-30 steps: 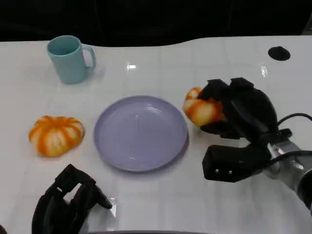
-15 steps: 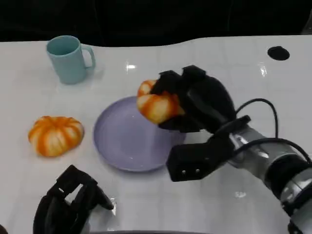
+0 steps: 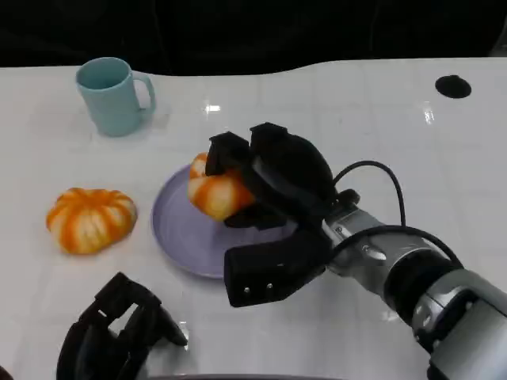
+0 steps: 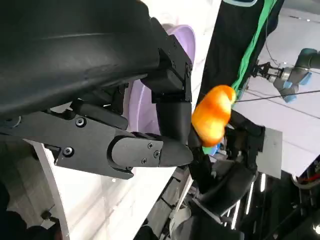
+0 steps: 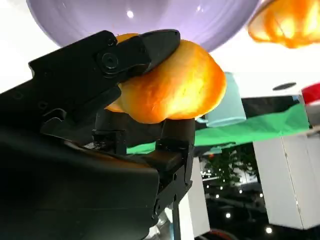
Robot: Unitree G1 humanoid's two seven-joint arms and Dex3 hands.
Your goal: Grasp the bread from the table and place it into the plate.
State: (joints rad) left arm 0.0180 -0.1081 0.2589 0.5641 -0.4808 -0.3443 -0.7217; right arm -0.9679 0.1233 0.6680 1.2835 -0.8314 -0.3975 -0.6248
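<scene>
Grasp complete: my right hand (image 3: 265, 170) grips the bread roll (image 3: 215, 190), held above the purple plate (image 3: 178, 229). Remaining: lower and release. My left hand (image 3: 111, 336) rests near the table edge, fingers curled, holding nothing.

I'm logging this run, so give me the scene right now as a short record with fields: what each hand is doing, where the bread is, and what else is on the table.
right hand: grips held bread, above the plate
left hand: near table edge, holds nothing, fingers curled
second bread: on the table, beside the plate
mug: teal, upright, far side
task state: bread not yet released
</scene>
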